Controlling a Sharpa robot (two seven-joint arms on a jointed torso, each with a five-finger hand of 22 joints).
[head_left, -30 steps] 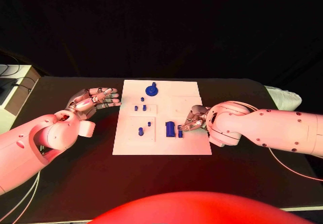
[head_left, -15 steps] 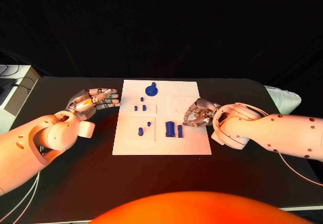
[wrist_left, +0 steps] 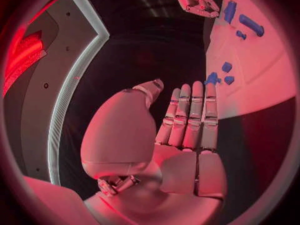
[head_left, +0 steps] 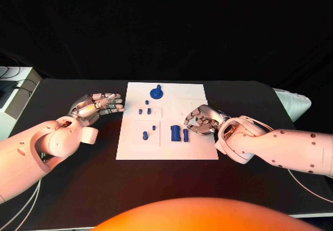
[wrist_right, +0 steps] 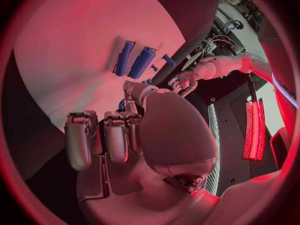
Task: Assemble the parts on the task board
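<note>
Nowhere on the white task board (head_left: 166, 144) can any writing or label be read. It lies at the middle of the black table (head_left: 83, 192), and about eight blue parts can be counted on it from the head view: a round piece with a knob (head_left: 157, 92) at the board's 12 o'clock, a tiny peg (head_left: 147, 102) just below it, a pair of small pegs (head_left: 144, 111) left of centre, two more small pieces (head_left: 146, 134) toward 8 o'clock, and a wide block (head_left: 175, 133) touching or just beside a slim bar (head_left: 185, 135) near the centre. The right hand (head_left: 202, 120) hovers at the board's 3 o'clock edge, just beside the bar, fingers curled inward around nothing. The left hand (head_left: 96, 105) waits off the board at 9 o'clock, palm up, fingers straight and close together, holding nothing. A pale box with cables (head_left: 12, 91) sits at the table's far left, a white object (head_left: 295, 103) at its right edge.
</note>
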